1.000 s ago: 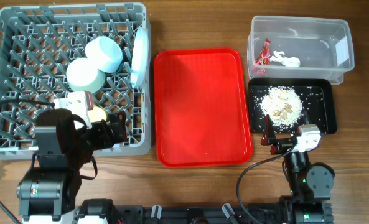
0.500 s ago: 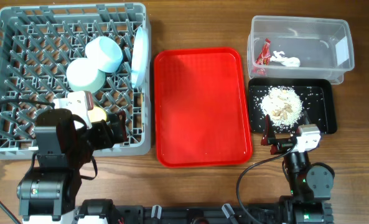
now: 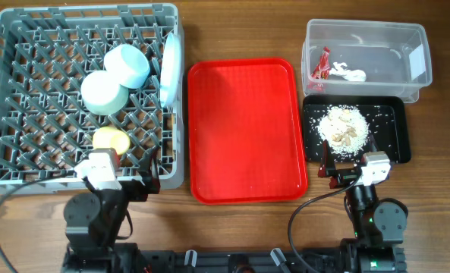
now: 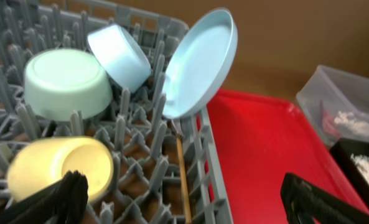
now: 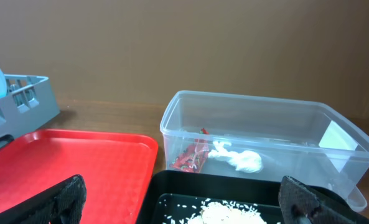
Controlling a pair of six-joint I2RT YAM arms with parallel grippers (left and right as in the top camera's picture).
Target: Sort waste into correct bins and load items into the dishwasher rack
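The grey dishwasher rack [image 3: 4, 91] holds the pale-blue plate [image 3: 170, 70] on edge, the pale-green bowl [image 3: 103, 92], the pale-blue bowl [image 3: 127, 65] and the yellow cup [image 3: 110, 139]. In the left wrist view a wooden-handled utensil [image 4: 183, 180] lies in the rack beside the cup [image 4: 60, 168]. The clear tub [image 3: 361, 25] holds the red wrapper [image 3: 320, 68] and white tissue [image 3: 350, 73]. The black tray [image 3: 395, 129] holds the food scraps [image 3: 344, 129]. My left gripper [image 3: 150, 182] is open and empty at the rack's front right corner. My right gripper [image 3: 328, 171] is open and empty just in front of the black tray.
A flat red tray [image 3: 243, 129] lies between the rack and the bins, with nothing on it. Both arm bases sit at the table's front edge. Bare wooden table shows around the bins and behind the red tray.
My left arm has come down a little at the rack's front part. The yellow cup now shows uncovered in the rack. The right arm has not moved.
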